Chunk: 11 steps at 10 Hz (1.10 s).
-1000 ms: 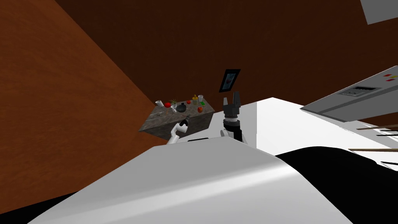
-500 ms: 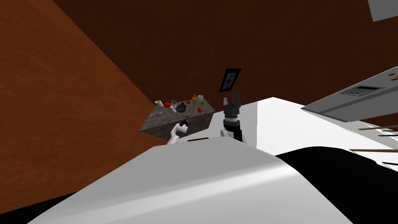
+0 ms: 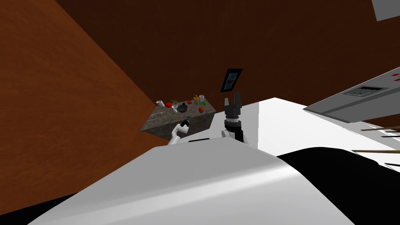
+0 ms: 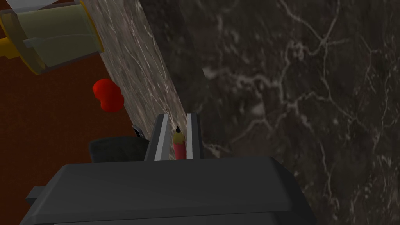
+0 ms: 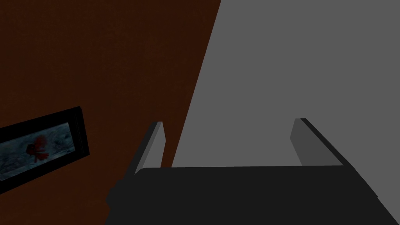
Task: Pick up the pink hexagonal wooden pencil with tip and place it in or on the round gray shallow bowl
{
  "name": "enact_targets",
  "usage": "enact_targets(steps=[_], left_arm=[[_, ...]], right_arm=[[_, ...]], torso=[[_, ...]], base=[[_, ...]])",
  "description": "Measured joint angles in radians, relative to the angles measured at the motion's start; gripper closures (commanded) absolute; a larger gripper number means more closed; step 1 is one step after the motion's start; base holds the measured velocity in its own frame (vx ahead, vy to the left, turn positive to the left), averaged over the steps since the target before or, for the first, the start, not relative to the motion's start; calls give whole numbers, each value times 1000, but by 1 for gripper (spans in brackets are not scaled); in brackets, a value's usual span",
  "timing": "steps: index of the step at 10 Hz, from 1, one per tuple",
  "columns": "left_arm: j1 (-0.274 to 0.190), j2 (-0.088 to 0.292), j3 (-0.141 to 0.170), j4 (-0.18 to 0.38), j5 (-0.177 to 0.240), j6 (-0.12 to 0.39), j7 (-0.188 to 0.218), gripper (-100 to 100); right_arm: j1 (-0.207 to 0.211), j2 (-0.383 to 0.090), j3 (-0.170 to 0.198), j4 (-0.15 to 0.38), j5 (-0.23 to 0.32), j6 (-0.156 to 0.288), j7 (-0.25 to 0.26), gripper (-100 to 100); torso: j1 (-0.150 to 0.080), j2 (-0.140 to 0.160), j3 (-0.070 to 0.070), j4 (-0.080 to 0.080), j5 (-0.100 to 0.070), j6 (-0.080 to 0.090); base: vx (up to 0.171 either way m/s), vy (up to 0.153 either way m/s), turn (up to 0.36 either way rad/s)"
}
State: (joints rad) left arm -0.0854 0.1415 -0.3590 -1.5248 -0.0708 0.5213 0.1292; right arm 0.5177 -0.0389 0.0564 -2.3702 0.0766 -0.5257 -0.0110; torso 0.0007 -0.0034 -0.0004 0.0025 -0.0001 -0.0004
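Observation:
A pink pencil [image 4: 179, 147] with a yellow collar and black tip stands between the fingers of my left gripper [image 4: 176, 117], which is shut on it. That gripper [image 3: 186, 120] hovers at the near edge of the marble table [image 3: 158, 124]. The round dark grey bowl [image 3: 182, 109] sits on the table just beyond the gripper. In the left wrist view a dark rounded shape [image 4: 117, 150] lies close beside one finger; I cannot tell if it is that bowl. My right gripper [image 3: 233, 100] is raised beside the table, fingers open [image 5: 228, 121] and holding nothing.
On the table stand a yellowish jar [image 4: 50, 37], a red fruit [image 4: 108, 95], another red fruit [image 3: 200, 110], white cups [image 3: 201, 98] and a small plant [image 3: 174, 102]. Brown walls close in behind and to the left. A white floor [image 3: 281, 121] lies to the right.
The head view has shifted very slightly. Both arms and the things on the table look the same as before.

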Motion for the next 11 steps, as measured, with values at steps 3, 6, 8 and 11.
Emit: enact_targets(steps=[3, 6, 8, 11], left_arm=[[-48, -11, -27, -28, 25, 55, 12, 100], [-83, -21, -46, -57, 40, 110, 24, 100], [-105, -27, -58, -89, 48, 156, 32, 100], [-145, -23, -69, -140, 71, 231, 44, 100]], right_arm=[[0, 0, 0, 0, 0, 0, 0, 0], [0, 0, 0, 0, 0, 0, 0, 0], [0, 0, 0, 0, 0, 0, 0, 0], [0, 0, 0, 0, 0, 0, 0, 0]], torso=[[-9, 6, 4, 1, -2, 2], [-6, 6, 3, 1, -1, 1], [-5, 6, 3, 2, -1, 1], [-4, 5, 3, 2, -1, 1]], base=[[-91, -88, -63], [-76, -53, -54], [-66, -47, -65], [-53, -30, -63]])
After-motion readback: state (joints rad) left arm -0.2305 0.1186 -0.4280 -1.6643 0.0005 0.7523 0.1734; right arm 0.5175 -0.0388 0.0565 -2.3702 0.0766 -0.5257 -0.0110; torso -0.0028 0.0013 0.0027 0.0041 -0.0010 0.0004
